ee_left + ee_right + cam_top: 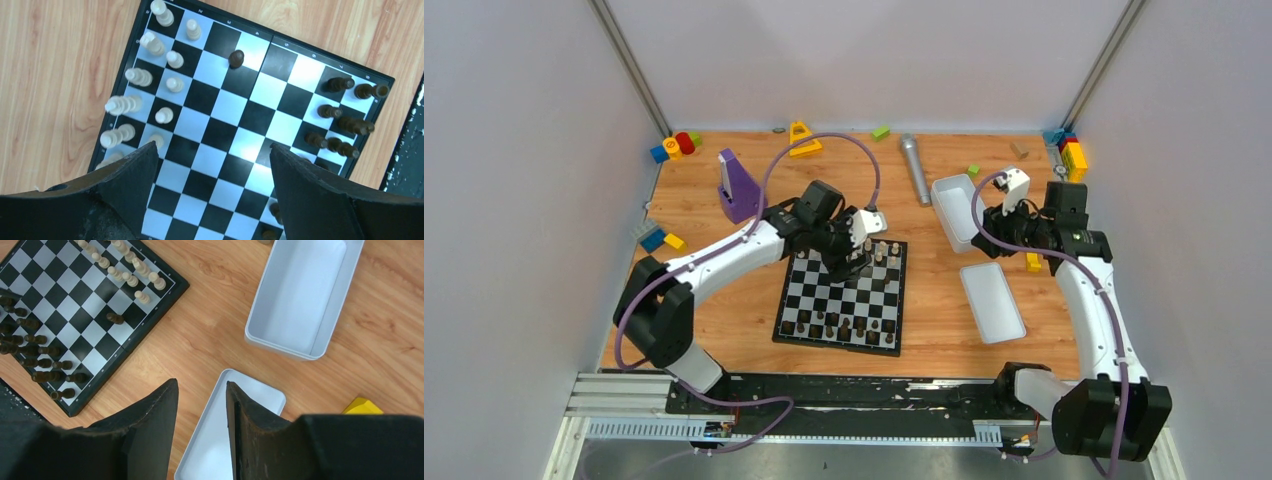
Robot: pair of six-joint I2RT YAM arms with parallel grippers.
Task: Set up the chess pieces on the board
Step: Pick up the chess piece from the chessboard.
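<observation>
Fingers [125, 185] apart, board [227, 107] beneath — cream pieces [140, 76], dark pieces [345, 122] (opposite edges)

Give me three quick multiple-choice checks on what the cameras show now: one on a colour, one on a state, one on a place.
1. The lone piece apart from the rows on the board is: A cream; B dark brown; C red.
2. The deep white tray is: A empty; B full of pieces; C upside down.
3. The left gripper hangs: A over the board; B over that tray; C past the board's far edge.
Answers:
1 B: it matches the dark rows, though it sits by the cream ones.
2 A: the right wrist view shows its bare floor.
3 A: checkered squares show between its open fingers.
</observation>
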